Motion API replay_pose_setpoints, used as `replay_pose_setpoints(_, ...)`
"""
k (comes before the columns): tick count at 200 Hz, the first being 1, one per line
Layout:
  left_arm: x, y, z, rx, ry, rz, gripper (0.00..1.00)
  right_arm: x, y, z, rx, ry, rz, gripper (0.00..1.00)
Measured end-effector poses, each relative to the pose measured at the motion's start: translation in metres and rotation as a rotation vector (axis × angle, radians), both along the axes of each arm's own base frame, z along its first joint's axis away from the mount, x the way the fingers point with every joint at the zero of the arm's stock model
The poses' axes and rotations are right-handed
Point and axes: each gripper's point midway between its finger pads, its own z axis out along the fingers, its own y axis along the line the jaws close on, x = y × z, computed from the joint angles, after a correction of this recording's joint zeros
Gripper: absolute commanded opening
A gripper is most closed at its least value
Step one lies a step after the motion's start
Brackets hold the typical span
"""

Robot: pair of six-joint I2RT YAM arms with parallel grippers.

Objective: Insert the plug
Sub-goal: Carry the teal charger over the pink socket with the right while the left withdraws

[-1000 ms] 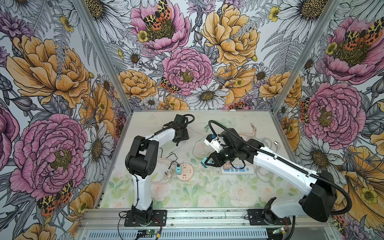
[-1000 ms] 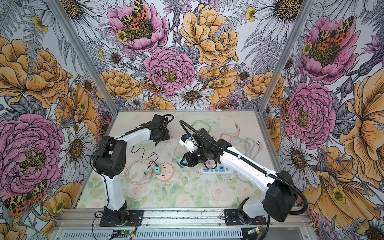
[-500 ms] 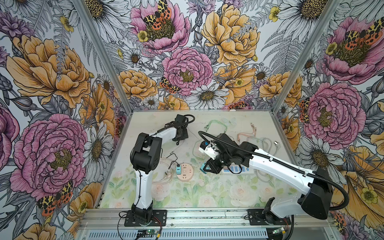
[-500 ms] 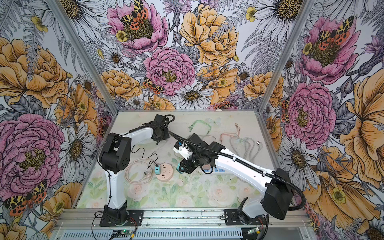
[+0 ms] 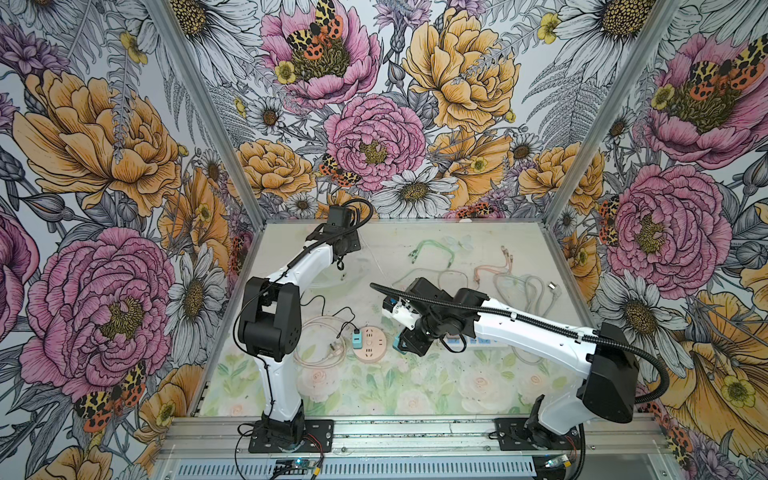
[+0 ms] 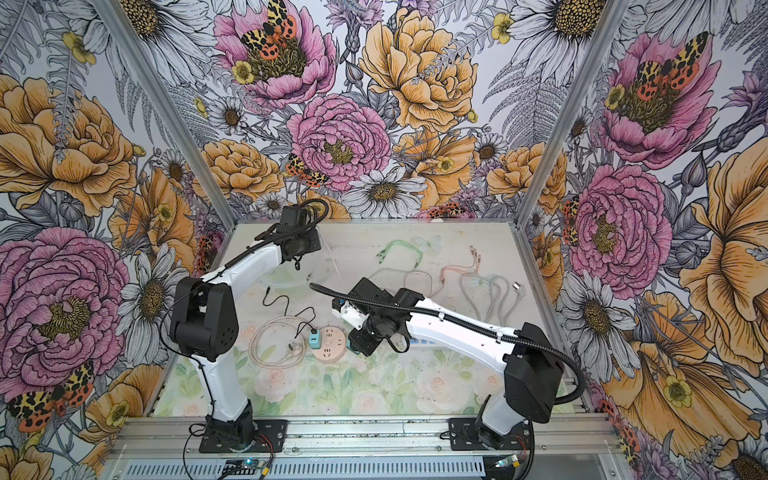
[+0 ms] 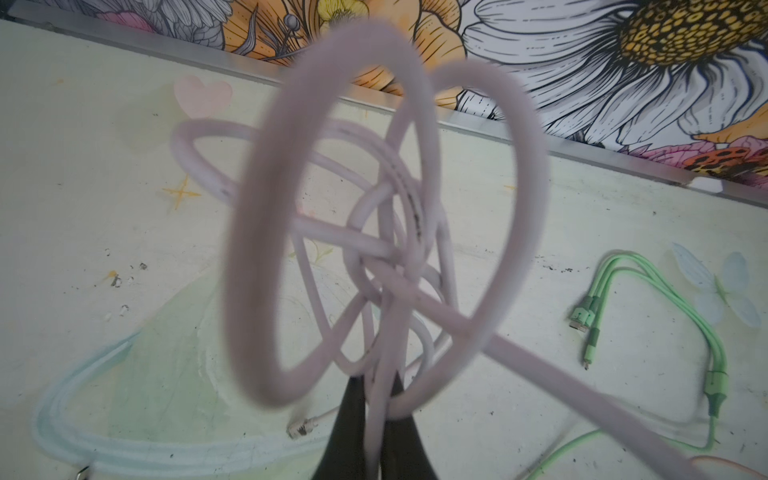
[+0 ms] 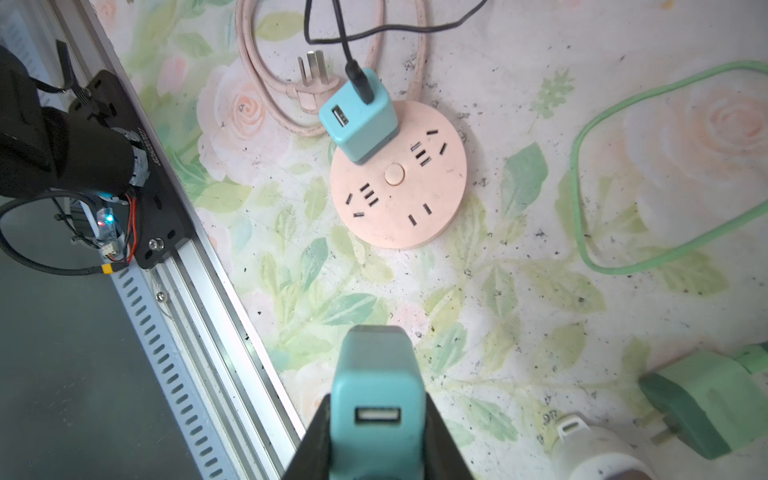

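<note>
My right gripper (image 8: 378, 409) is shut on the plug (image 8: 376, 374), a teal USB charger block with its port facing the camera. It hangs a short way to the right of the round pink power strip (image 5: 370, 347), above the table. A second teal charger (image 8: 359, 120) with a black cable sits in one socket of that strip (image 8: 399, 187). In both top views the right gripper (image 6: 357, 343) is beside the strip (image 6: 330, 344). At the back left of the table, my left gripper (image 7: 379, 380) is shut on a coiled pale lilac cable (image 7: 257, 249).
A white power strip (image 5: 478, 341) lies under the right arm. Green (image 5: 432, 249), pink (image 5: 494, 266) and grey (image 5: 528, 286) cables lie at the back. A pink cord (image 5: 324, 349) coils left of the round strip. A green charger (image 8: 702, 399) and a white one (image 8: 598, 449) lie near my right gripper.
The right arm has carried the teal plug a little left, closer to the round strip. The left jaws have closed on the pale cable, and the left elbow has shifted.
</note>
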Motion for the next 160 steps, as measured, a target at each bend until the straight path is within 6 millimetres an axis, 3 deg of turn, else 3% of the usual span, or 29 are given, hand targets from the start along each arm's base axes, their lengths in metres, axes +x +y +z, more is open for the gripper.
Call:
replay_pose_setpoints(20,-0.009,0.002,-0.025,0.001,0.039,0.003,0.02,0.003,0.003,-0.006,-0.025,-0.010,0.014,0.00)
replay_pose_setpoints(56,-0.045,0.006,-0.088,-0.009,0.192,0.016,0.24,0.013,0.013,-0.007,-0.042,-0.050,0.040,0.00)
replay_pose_setpoints(87,-0.061,0.003,-0.106,-0.031,0.241,0.017,0.44,0.024,0.025,-0.008,-0.046,-0.060,0.033,0.00)
replay_pose_setpoints(111,-0.079,0.004,-0.101,-0.049,0.246,0.015,0.49,0.027,0.030,-0.018,-0.062,-0.032,0.002,0.00)
replay_pose_setpoints(160,-0.101,0.009,-0.036,-0.122,0.103,0.041,0.50,0.027,0.031,-0.042,-0.111,0.046,-0.077,0.00)
